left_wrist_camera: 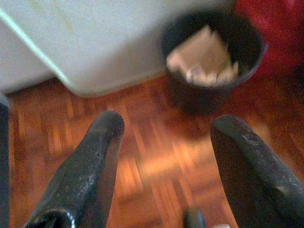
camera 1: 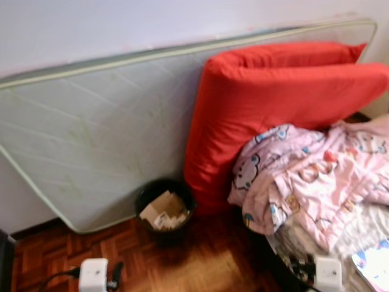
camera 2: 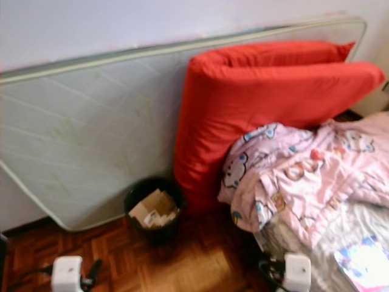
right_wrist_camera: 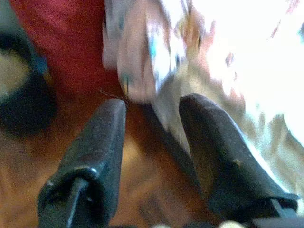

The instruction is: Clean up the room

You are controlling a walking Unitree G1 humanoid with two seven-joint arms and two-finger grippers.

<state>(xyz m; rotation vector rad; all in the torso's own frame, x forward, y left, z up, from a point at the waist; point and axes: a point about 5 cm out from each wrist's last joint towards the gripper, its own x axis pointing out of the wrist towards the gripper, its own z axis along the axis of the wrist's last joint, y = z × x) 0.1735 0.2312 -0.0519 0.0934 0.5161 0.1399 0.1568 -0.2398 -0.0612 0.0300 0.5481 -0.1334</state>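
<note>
A black waste bin (camera 1: 164,210) holding scraps of cardboard and paper stands on the parquet floor (camera 1: 200,261), against the foot of a red folded mattress (camera 1: 273,103). A crumpled pink patterned blanket (camera 1: 316,176) lies heaped on the bed at the right, hanging over its edge. My left gripper (left_wrist_camera: 168,123) hovers well above the floor, open and empty, with the bin (left_wrist_camera: 211,57) a short way beyond its fingertips. My right gripper (right_wrist_camera: 154,104) is open and empty near the bed's corner, pointing at the blanket's (right_wrist_camera: 142,52) hanging edge.
A large grey-white mattress (camera 1: 91,134) leans on the wall behind the bin. The bed's white sheet (camera 1: 371,225) and a bright printed item (camera 1: 374,267) lie at the lower right. A dark object (camera 1: 5,261) stands at the left edge. Open floor lies before the bin.
</note>
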